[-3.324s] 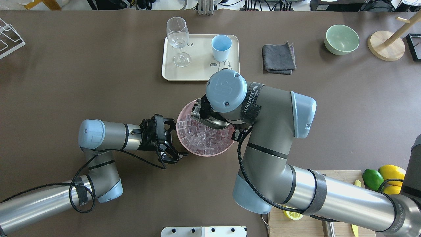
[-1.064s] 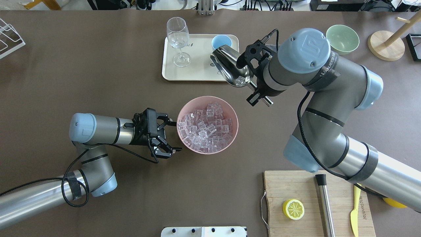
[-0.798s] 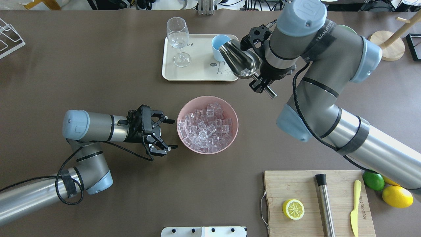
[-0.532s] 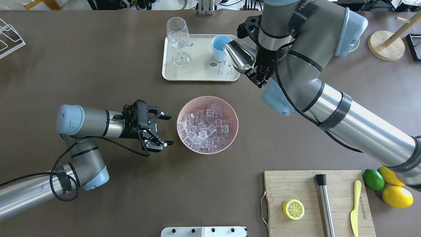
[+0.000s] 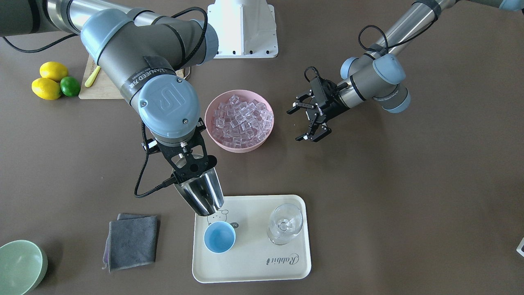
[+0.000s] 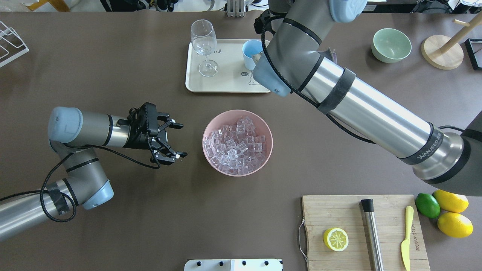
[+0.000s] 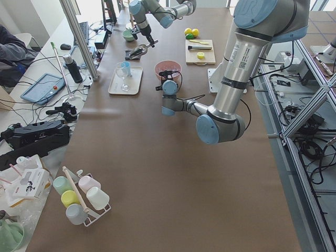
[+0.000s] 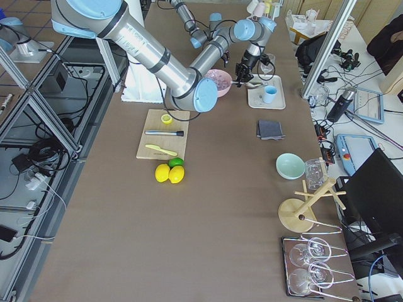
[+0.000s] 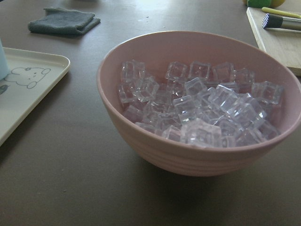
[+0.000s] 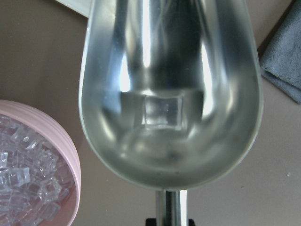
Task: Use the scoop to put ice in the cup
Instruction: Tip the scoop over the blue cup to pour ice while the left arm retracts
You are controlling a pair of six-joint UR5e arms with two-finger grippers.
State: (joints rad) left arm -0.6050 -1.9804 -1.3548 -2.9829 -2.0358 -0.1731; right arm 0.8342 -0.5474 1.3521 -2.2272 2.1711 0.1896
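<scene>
My right gripper (image 5: pixel 189 164) is shut on the handle of the steel scoop (image 5: pixel 201 196). The scoop is about level, its tip just above the near rim of the light-blue cup (image 5: pixel 220 237), which stands on the cream tray (image 5: pixel 254 266). The right wrist view shows one ice cube (image 10: pixel 162 111) lying in the scoop's trough (image 10: pixel 169 56). In the overhead view my right arm hides the scoop and part of the cup (image 6: pixel 248 51). The ice (image 5: pixel 241 119) fills a pink bowl (image 5: pixel 239 147) mid-table. My left gripper (image 6: pixel 182 140) is open and empty, left of the bowl (image 6: pixel 205 131).
A clear stemmed glass (image 5: pixel 285 223) stands on the tray beside the cup. A grey cloth (image 5: pixel 131 241) and a pale-green bowl (image 5: pixel 18 266) lie beyond the scoop. A cutting board (image 6: pixel 339 210) carries a lemon half, steel cylinder and yellow knife.
My right arm has carried the scoop from the pink bowl to the tray. My left gripper has drawn back from the bowl, still open.
</scene>
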